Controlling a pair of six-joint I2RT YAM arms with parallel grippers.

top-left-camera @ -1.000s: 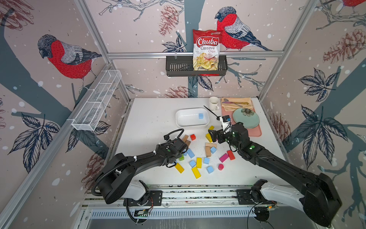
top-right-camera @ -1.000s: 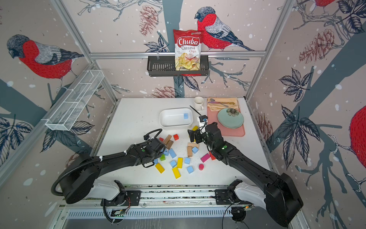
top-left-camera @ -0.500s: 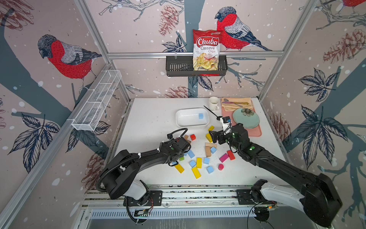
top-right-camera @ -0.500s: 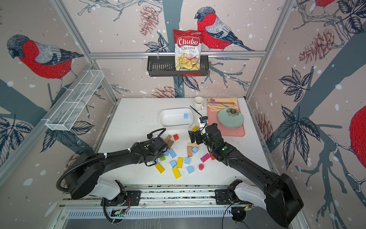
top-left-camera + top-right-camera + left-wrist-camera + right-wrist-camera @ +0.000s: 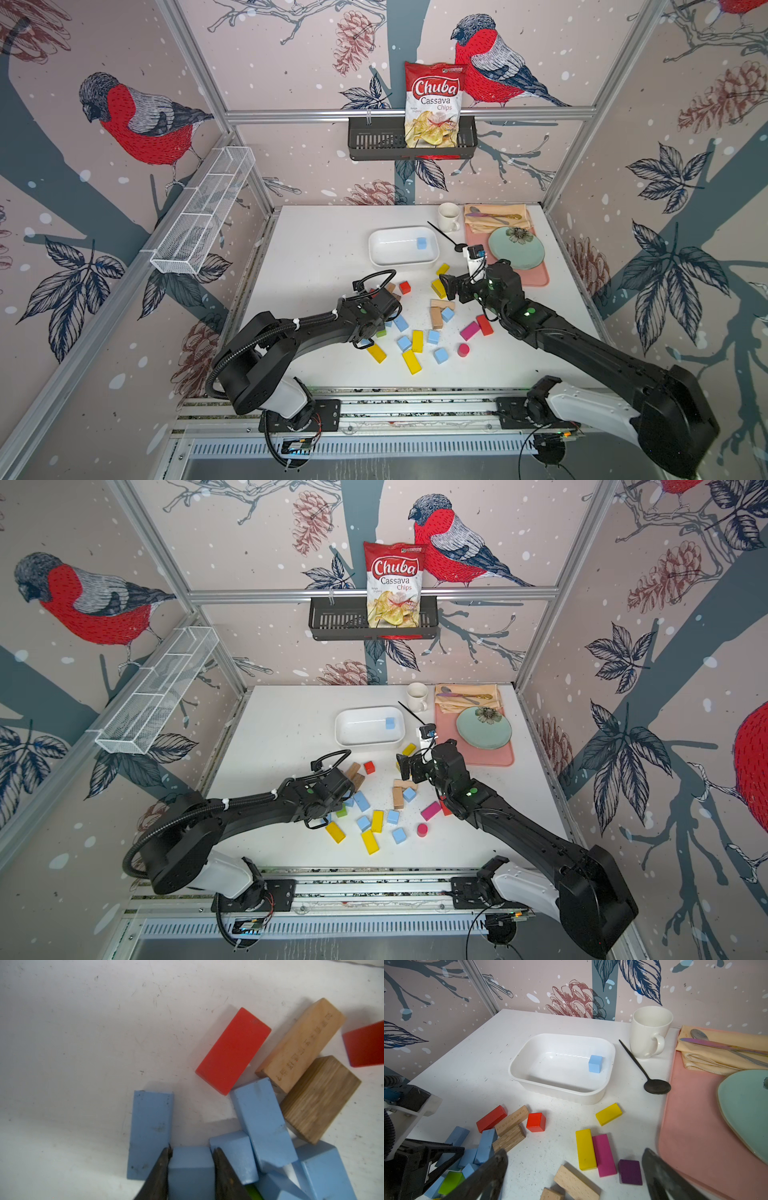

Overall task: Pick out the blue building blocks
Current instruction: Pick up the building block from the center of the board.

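Several light blue building blocks (image 5: pixel 401 323) lie in a scattered pile of coloured blocks at the table's front middle. In the left wrist view my left gripper (image 5: pixel 191 1150) is shut on one blue block (image 5: pixel 191 1167), a finger pressed on each side. A blue bar (image 5: pixel 149 1134) lies right beside it, and other blue blocks (image 5: pixel 264 1122) crowd the far side. One blue cube (image 5: pixel 595 1064) sits inside the white tray (image 5: pixel 550 1088). My right gripper (image 5: pixel 575 1152) hangs open over yellow, pink and wooden blocks at the pile's right end, holding nothing.
Red (image 5: pixel 232 1051), wooden (image 5: pixel 301 1043), yellow (image 5: pixel 585 1151), pink (image 5: pixel 604 1155) and purple (image 5: pixel 630 1172) blocks mix with the blue ones. A white mug (image 5: pixel 650 1030), a black spoon (image 5: pixel 656 1085) and a pink mat (image 5: pixel 695 1126) with a teal plate lie at the right back.
The left gripper's jaws have closed in on the blue block. The right arm has barely moved and stays open.
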